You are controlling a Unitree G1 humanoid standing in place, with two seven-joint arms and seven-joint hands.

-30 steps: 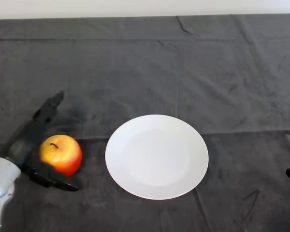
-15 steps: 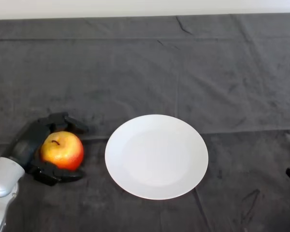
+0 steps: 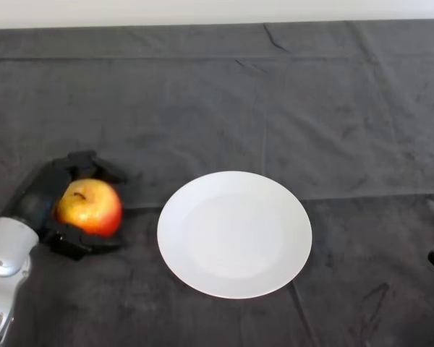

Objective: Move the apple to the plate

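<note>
Left hand (image 3: 37, 204): you have its fingers and thumb curled round the apple (image 3: 90, 207), clasping it from its far and near sides. Apple: red-yellow, stem up, at 9 o'clock of the plate (image 3: 234, 233), near but apart. Plate: white, resting on the dark-clothed surface (image 3: 275, 101).

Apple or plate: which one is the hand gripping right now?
The apple. The left hand's fingers curl round it; the white plate lies apart, untouched.
</note>
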